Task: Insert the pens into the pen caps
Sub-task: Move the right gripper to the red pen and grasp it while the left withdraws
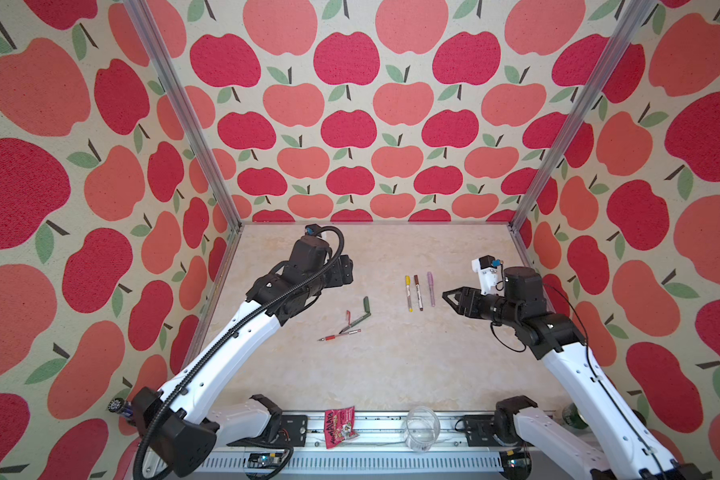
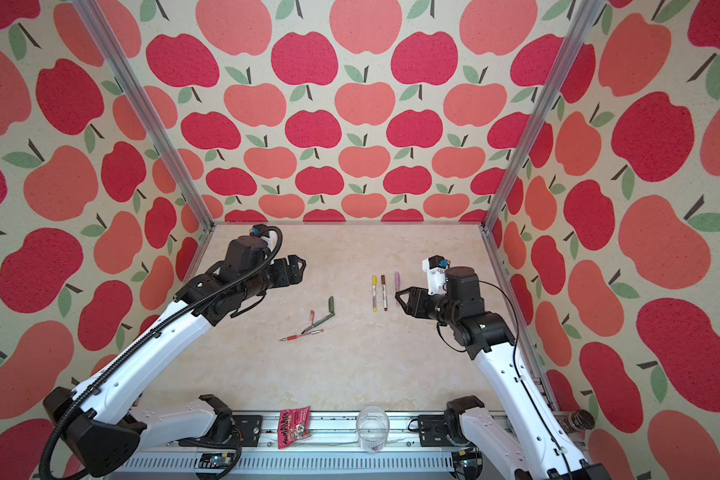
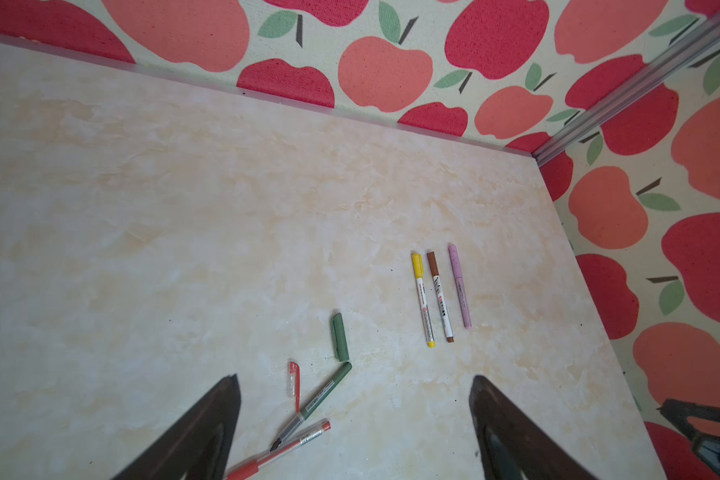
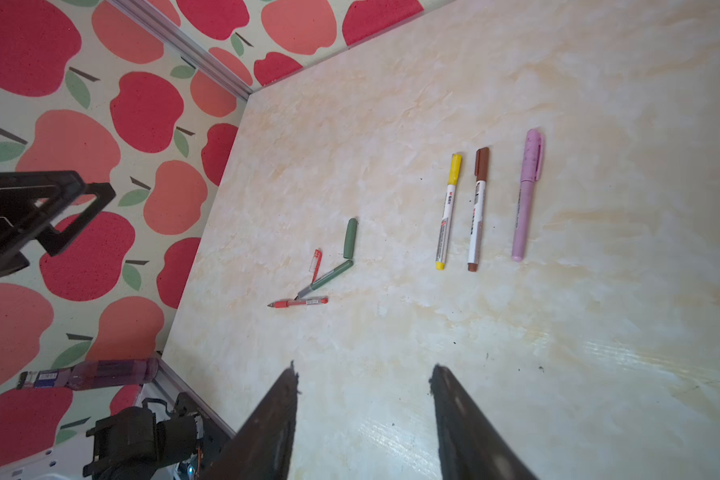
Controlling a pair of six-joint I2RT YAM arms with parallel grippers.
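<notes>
Left end effector (image 3: 355,378) — finger roots off-frame

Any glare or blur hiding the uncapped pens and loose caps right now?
Right wrist view: glare streaks the table, clear of the red pen and green cap; right fingers blurred. Left wrist view: even light, both sharp, left fingers soft.

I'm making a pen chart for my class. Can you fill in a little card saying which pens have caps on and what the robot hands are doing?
Capped pens: yellow pen, brown pen, lilac pen, side by side in a row
Uncapped pens: green pen, red pen, the green tip meeting the red pen
Loose caps: green cap, red cap, lying on the table beside them
Left gripper: open, empty, above the table
Right gripper: open, empty, near the capped row
</notes>
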